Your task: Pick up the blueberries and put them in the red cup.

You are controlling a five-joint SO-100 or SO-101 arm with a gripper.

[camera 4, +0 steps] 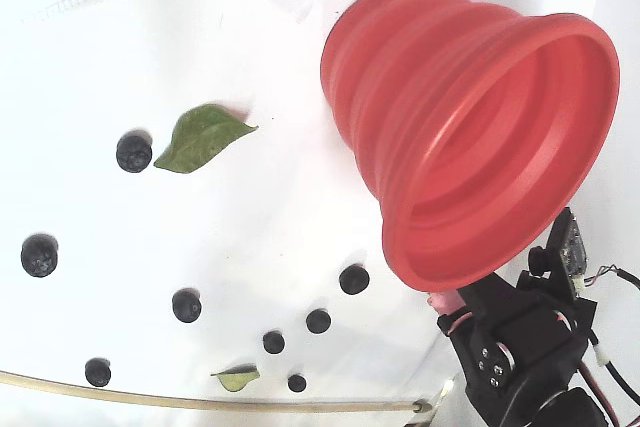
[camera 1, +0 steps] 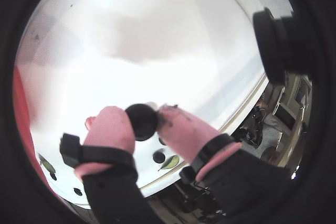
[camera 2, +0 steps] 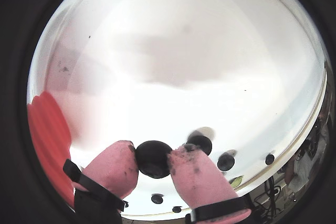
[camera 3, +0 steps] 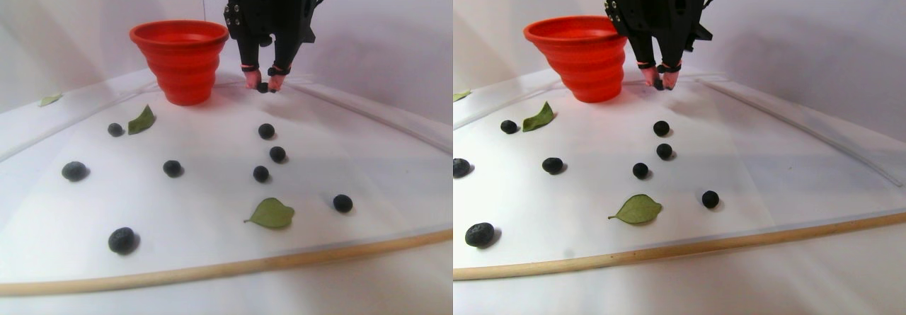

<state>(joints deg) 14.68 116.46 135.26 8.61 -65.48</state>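
A dark blueberry (camera 1: pixel 142 121) (camera 2: pixel 153 158) is pinched between my pink fingertips in both wrist views. My gripper (camera 1: pixel 142 123) (camera 2: pixel 153 160) (camera 3: pixel 262 86) is shut on it and hangs a little above the white mat, just right of the red cup (camera 3: pixel 182 56) in the stereo pair view. The ridged red cup (camera 4: pixel 480 137) stands upright; it shows at the left edge of both wrist views (camera 1: pixel 21 108) (camera 2: pixel 47 140). Several more blueberries (camera 3: pixel 265 131) (camera 4: pixel 353 279) lie scattered on the mat in front. In the fixed view the cup's rim hides the held berry.
Green leaves (camera 3: pixel 270 214) (camera 3: pixel 141 120) (camera 4: pixel 200 137) lie among the berries. A wooden strip (camera 3: pixel 212 269) runs along the mat's near edge. The arm's black body (camera 4: pixel 510 347) sits beside the cup's rim.
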